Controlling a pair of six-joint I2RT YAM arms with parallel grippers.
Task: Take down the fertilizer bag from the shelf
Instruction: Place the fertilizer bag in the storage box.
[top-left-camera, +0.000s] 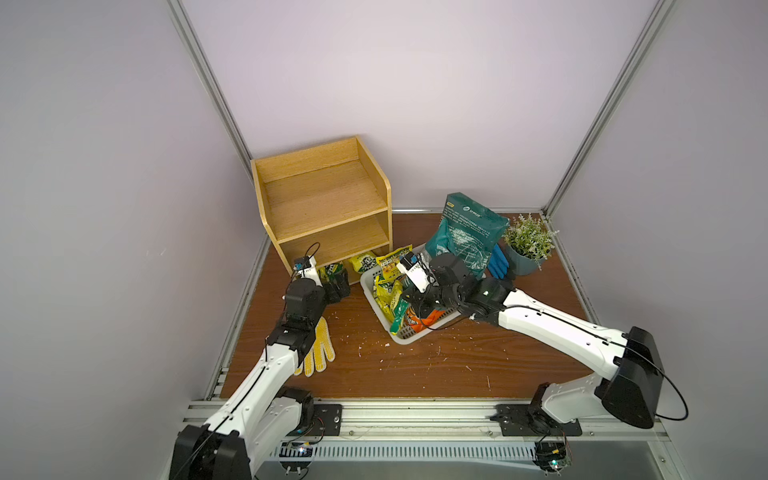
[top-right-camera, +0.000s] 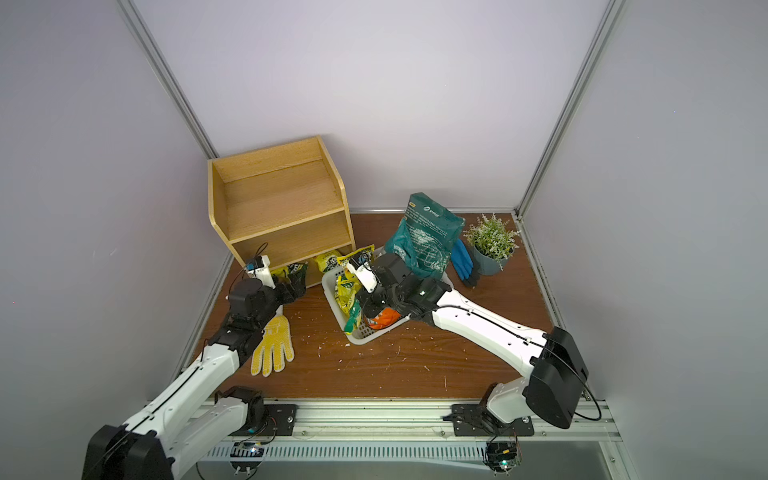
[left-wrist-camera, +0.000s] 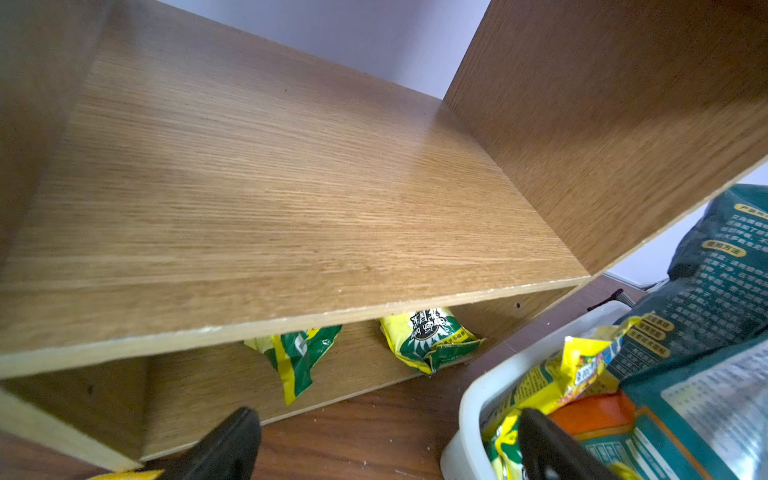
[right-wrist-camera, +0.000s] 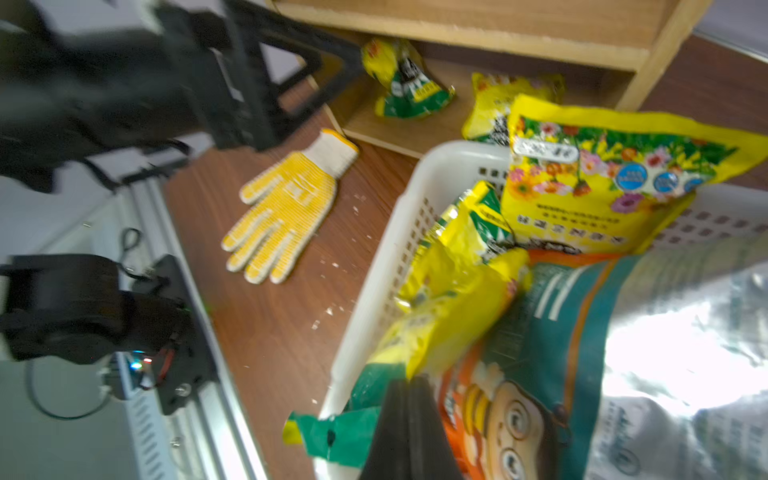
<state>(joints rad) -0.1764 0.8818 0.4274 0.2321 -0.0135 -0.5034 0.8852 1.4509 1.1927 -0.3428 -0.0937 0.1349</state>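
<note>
The left pincer (left-wrist-camera: 386, 415) stands spread just before a crinkly yellow-green fertilizer bag (left-wrist-camera: 295, 357) lying on the lowest board of the grained light-wood shelf (left-wrist-camera: 291, 187). The right pincer (right-wrist-camera: 409, 388), pressed together, hangs over glossy packets (right-wrist-camera: 457, 299) in a white perforated basket (right-wrist-camera: 374, 266).

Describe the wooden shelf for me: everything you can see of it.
The shelf is a small light-wood unit with visible grain, three tiers, a raised back and rounded side boards around the top. It stands upright on the brown table, in the far corner on the robot's left. Its top tier is bare; two yellow-green packets lie on the bottom tier. The left gripper hovers before that tier, jaws open, short of the packets.
</note>
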